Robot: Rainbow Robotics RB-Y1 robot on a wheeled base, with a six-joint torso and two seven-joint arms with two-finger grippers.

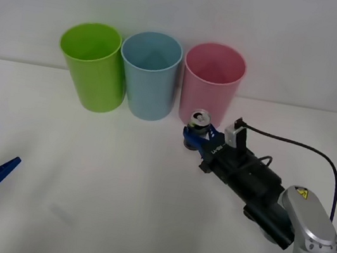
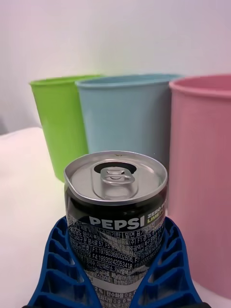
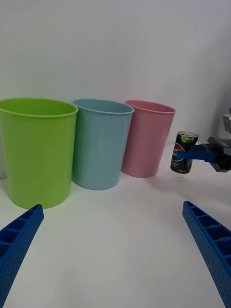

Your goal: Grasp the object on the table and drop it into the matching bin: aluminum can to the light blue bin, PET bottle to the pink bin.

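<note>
The aluminum can (image 1: 200,119), silver-topped with a dark label, stands upright between the blue fingers of my right gripper (image 1: 196,135), which is shut on its sides. The can is just in front of the pink bin (image 1: 212,85) and seems to hang slightly above the table (image 1: 114,188). The light blue bin (image 1: 148,78) stands to the pink bin's left. In the right wrist view the can (image 2: 115,183) is close up in the gripper (image 2: 115,224), with the light blue bin (image 2: 125,115) and pink bin (image 2: 202,168) behind. My left gripper (image 1: 6,145) waits open at the front left.
A lime green bin (image 1: 91,66) stands left of the light blue one, all three in a row at the table's back near the white wall. A black cable (image 1: 318,153) loops over my right arm. White tabletop stretches between the two arms.
</note>
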